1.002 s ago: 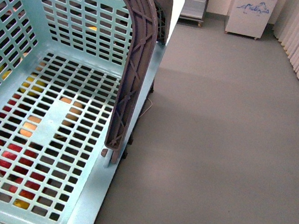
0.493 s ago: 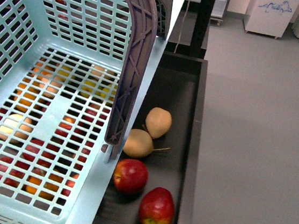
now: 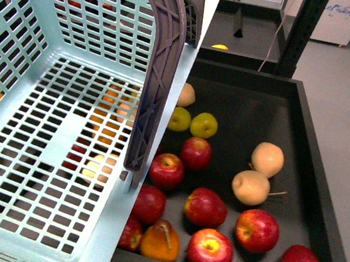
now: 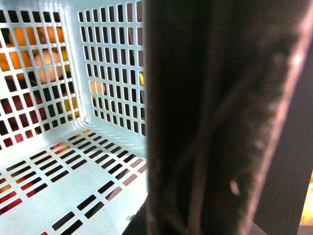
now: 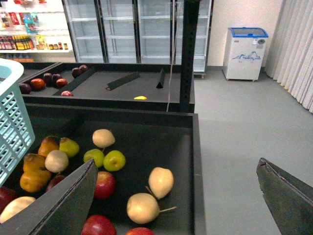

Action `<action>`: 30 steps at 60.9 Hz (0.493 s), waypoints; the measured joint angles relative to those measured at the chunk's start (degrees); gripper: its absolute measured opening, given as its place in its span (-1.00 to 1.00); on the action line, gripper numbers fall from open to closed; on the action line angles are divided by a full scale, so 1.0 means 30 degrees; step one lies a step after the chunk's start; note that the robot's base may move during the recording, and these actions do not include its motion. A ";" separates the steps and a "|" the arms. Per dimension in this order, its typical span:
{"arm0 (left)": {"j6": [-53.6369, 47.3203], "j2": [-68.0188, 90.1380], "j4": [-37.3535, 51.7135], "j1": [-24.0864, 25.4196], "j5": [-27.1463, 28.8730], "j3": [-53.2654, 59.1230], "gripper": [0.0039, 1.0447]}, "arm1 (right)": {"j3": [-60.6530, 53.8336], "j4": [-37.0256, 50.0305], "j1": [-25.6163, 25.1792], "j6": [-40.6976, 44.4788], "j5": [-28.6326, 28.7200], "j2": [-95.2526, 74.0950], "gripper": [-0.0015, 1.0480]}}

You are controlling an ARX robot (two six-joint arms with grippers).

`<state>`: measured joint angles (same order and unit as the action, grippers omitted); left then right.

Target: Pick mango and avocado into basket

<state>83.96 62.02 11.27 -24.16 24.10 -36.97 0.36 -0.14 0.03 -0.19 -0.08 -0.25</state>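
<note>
The turquoise basket fills the left half of the front view, held above the fruit, with its grey-brown handle standing upright. In the left wrist view that handle blocks most of the picture. My left gripper is shut on it, its fingers hidden. The basket's slotted floor holds nothing. My right gripper is open over the bin's right rim with nothing between its fingers. A corner of the basket shows in that view. The mango and the avocado are out of view.
A black bin holds red apples, pale pears, green apples and an orange fruit. More fruit shows through the basket's slots. A black post stands behind, and grey floor lies to the right.
The fruit bin has come to fill the right half of the front view, where earlier there was only bare floor. The basket keeps its place in the picture.
</note>
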 joint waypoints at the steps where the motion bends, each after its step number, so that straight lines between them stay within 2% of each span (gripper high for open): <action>1: -0.0007 0.0000 0.0000 0.0000 0.0022 0.0000 -0.90 | 0.0000 -0.0007 0.0000 0.0007 -0.0007 0.0000 0.85; 30: -0.0036 -0.0022 0.0000 0.0000 0.0000 0.0000 -0.90 | 0.0000 -0.0015 0.0000 0.0007 -0.0007 0.0000 0.85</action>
<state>83.85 61.95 11.27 -24.16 24.10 -36.97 0.36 -0.19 0.03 -0.16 -0.10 -0.25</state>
